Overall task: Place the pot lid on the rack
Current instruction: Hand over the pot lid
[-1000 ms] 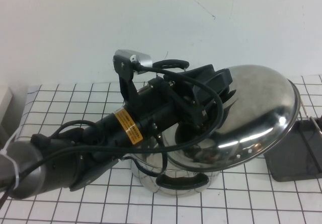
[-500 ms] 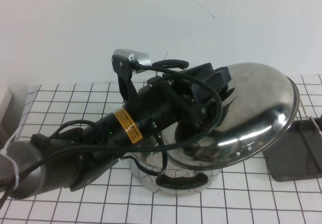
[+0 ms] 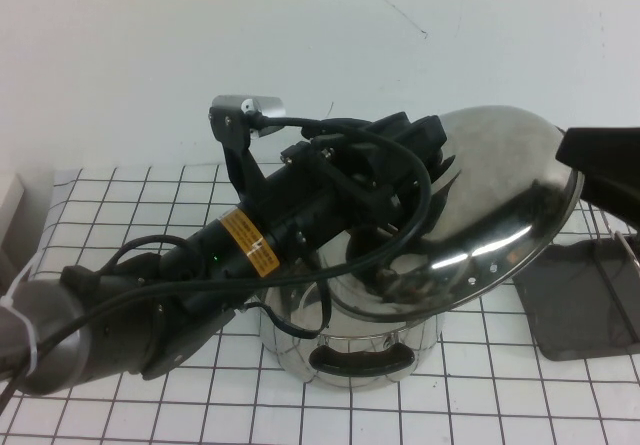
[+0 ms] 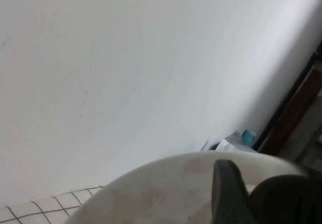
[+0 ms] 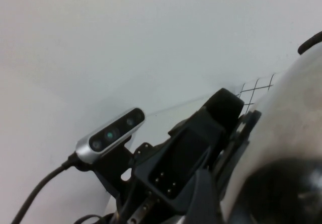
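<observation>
Pot lid (image 3: 500, 215) is the biggest thing I have on screen: tilted on edge in the air above the steel pot (image 3: 350, 350), dome facing me, its right rim near the dark rack (image 3: 585, 305) at the table's right side. My left gripper (image 3: 425, 180) is pressed against the lid's dome around the knob, which I can't see directly; from the way the lid hangs off the arm I judge the fingers are clamped on the knob. The left arm reaches up from lower left across the pot, wrist cocked toward the rack. The right gripper (image 3: 600, 165) pokes in from the right edge at the lid's upper rim, fingers spread wide and empty as far as I can tell.

My worry: the lid is heavy and held by a small knob, so it could pivot or slip. Its rim could also clip the right gripper or strike the rack's thin wire upright (image 3: 630, 250) and shove the tray.
</observation>
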